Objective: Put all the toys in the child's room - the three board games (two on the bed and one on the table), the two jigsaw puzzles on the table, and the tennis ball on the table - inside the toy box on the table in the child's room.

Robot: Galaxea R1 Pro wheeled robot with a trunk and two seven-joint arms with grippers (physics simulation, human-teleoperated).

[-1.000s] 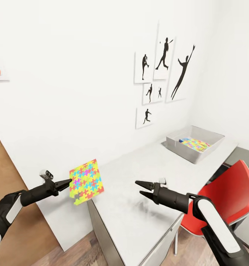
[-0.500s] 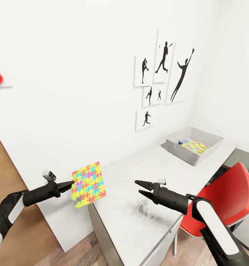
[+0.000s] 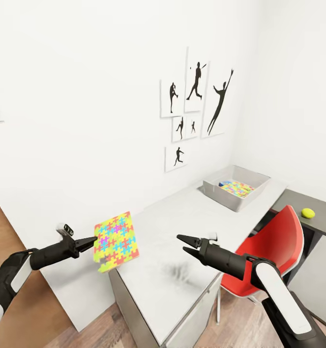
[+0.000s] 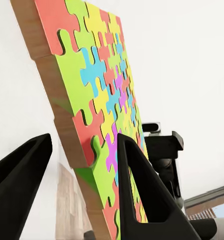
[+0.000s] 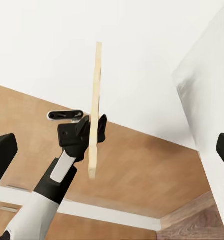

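— White walls with black sports-silhouette pictures (image 3: pixel 192 104), and a long pale table (image 3: pixel 182 251) running off toward one o'clock. Why is the bright yellow, pink and blue jigsaw puzzle sheet (image 3: pixel 115 241) held upright?

— The left gripper (image 3: pixel 92 241) pinches its edge at eight o'clock, so it hangs on edge, probably clear of the tabletop for carrying.

— And the right gripper (image 3: pixel 182 243)?

— Jaws apart, holding nothing, at five o'clock over the table.

— The light-grey shallow toy box (image 3: pixel 236 187)?

— Far end, another puzzle already inside. The small yellow-green tennis ball (image 3: pixel 307 212) sits on a dark surface at three o'clock.
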